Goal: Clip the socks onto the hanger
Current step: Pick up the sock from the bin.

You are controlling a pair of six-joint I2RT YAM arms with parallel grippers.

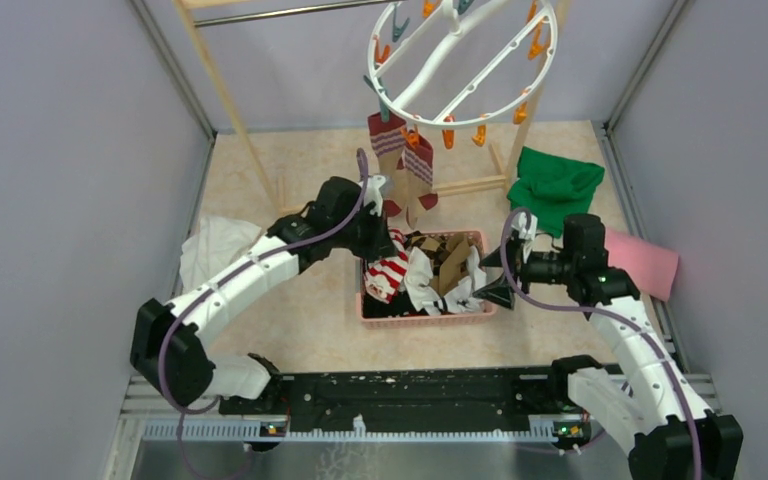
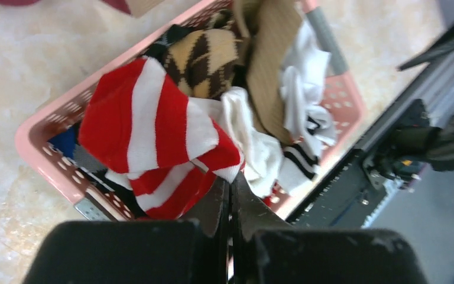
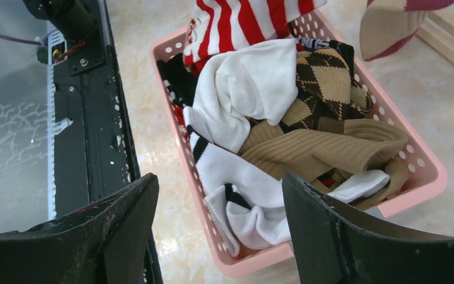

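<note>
Two arms rise from a black metal rail (image 1: 410, 385) nearer than the pink perforated plastic basket (image 3: 431, 177), which sits on a beige marbled worktop (image 1: 290, 300) between pale grey walls (image 1: 60, 150). The right gripper (image 3: 219, 180) hovers at the basket's right end, jaws wide apart. The left gripper (image 2: 230, 180), jaws pressed together, touches the red-and-white striped knit sock (image 2: 153, 118) at the basket's left end; whether cloth is pinched cannot be told. Beyond the basket, tan-and-maroon striped socks (image 1: 388, 135) hang from the round white plastic hanger (image 1: 435, 65).
</note>
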